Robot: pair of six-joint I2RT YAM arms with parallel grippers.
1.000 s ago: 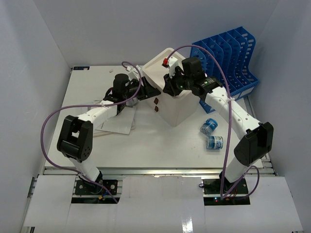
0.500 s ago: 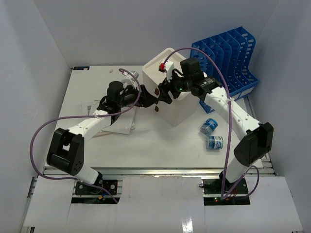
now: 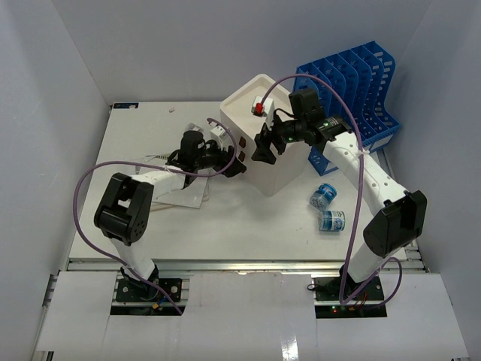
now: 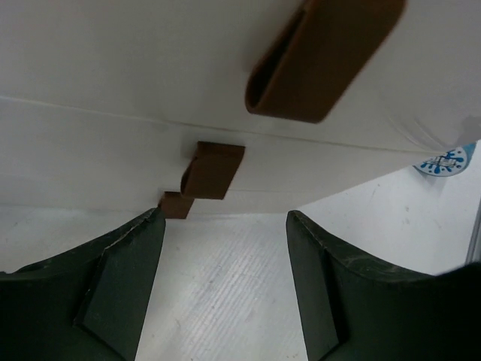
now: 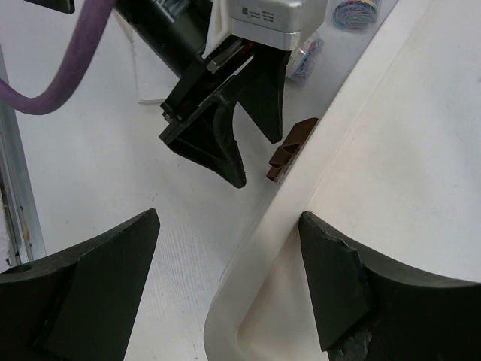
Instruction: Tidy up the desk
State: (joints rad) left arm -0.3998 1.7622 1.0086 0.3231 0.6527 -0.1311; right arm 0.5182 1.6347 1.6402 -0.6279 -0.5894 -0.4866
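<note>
The left claw and right claw both stand apart and empty over the bench, the left low by the white drawer box, the right at its top edge.

Looks like a robotics lab cell dressed up as an office desk. Boxed in by plain white panels. Fitted with a left arm and a right arm bolted to a metal rail fronting a white worktop, with purple cables looping loose. Stocked with office props: blue file rack, white drawer box, papers.
</note>
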